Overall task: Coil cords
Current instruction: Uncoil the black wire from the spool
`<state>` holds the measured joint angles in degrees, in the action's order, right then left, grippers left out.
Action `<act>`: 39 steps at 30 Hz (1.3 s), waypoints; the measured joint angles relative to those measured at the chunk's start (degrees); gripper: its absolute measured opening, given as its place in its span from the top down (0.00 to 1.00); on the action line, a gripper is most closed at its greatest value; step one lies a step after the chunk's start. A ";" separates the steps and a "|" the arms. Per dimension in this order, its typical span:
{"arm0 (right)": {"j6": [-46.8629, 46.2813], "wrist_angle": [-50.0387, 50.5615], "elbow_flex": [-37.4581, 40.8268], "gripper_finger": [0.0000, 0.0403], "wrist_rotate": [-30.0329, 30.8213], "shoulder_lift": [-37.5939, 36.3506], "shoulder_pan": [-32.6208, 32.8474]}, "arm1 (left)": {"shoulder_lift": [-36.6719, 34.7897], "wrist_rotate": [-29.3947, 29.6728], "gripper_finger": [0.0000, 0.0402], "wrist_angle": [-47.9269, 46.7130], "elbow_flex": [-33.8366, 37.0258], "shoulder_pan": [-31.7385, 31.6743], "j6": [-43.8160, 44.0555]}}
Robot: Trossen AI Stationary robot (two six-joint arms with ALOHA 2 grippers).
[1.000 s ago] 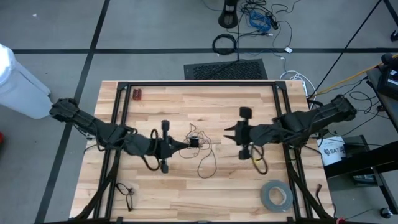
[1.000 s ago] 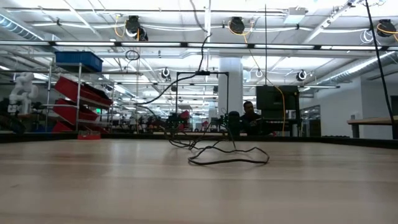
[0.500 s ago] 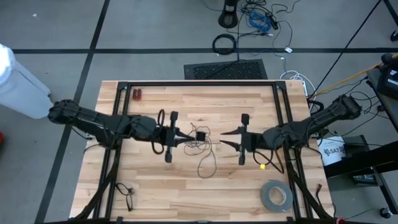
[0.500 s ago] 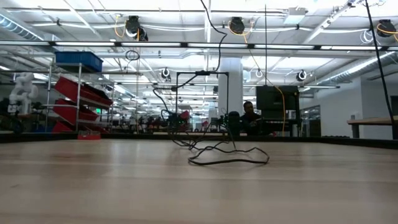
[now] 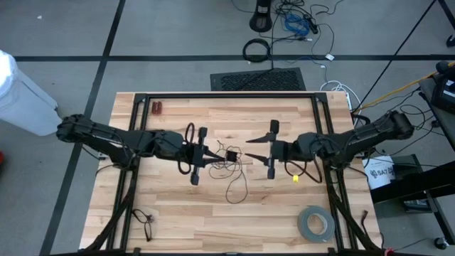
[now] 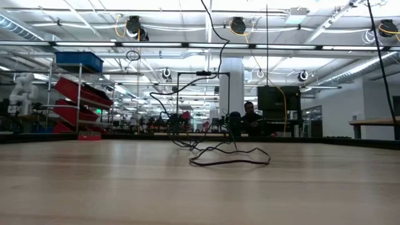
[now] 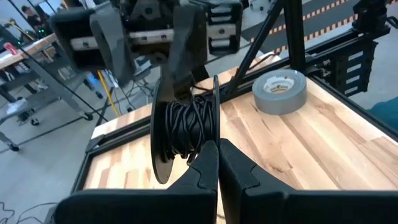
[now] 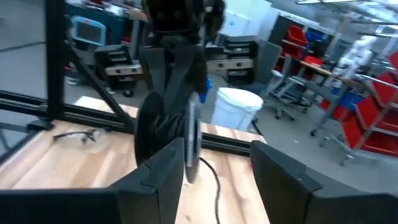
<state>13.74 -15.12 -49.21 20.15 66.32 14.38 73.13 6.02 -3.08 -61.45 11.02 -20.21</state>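
The cord is a very thin black one, partly wound on a small black spool [image 5: 231, 155] [image 7: 186, 127] held above the table's middle. Its loose strands [image 5: 238, 181] trail down and lie in loops on the wood [image 6: 228, 159]; one strand rises out of the low view's top [image 6: 215, 37]. My left gripper [image 5: 215, 155] [image 7: 217, 163] reaches in from the left and is shut on the spool. My right gripper [image 5: 248, 149] [image 8: 217, 171] stands open just right of the spool, facing it, its fingers level; I see no touch. My left gripper pinches the near rim of the spool's thin disc [image 7: 215, 134] between its two fingertips. The fingers come almost level from the table's left side. The spool stands on edge, lifted clear of the table, with slack cord hanging from it.
A grey tape roll [image 5: 316, 224] lies at the near right, a pair of glasses [image 5: 142, 219] at the near left, small red things [image 5: 156, 108] at the far left. A yellow bit [image 5: 296, 178] hangs on the right arm's cable. Black frame rails [image 5: 227, 94] border the table.
My left gripper has carried the spool toward the far edge and a little right, drawing more cord off the table. My right gripper has come left toward the spool, tipped level, and opened wider.
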 joint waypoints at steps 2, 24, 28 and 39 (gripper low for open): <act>-0.32 -0.34 0.00 0.58 -1.89 0.90 -0.42 | 0.22 0.02 1.00 0.15 0.00 -0.14 0.00; -0.98 -6.07 0.02 0.93 -6.63 6.69 -3.41 | 0.40 0.37 1.00 0.25 0.00 -0.13 0.44; -0.04 -6.03 0.02 0.98 -6.66 6.69 -3.44 | 0.40 0.39 0.99 0.18 0.00 -0.14 0.44; 0.27 -5.89 0.02 1.00 -6.46 6.47 -3.48 | 0.45 3.16 0.88 0.94 0.00 -0.08 3.31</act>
<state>14.01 -21.01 -49.19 13.69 72.79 10.90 73.58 9.18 -2.14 -61.45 10.94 -16.90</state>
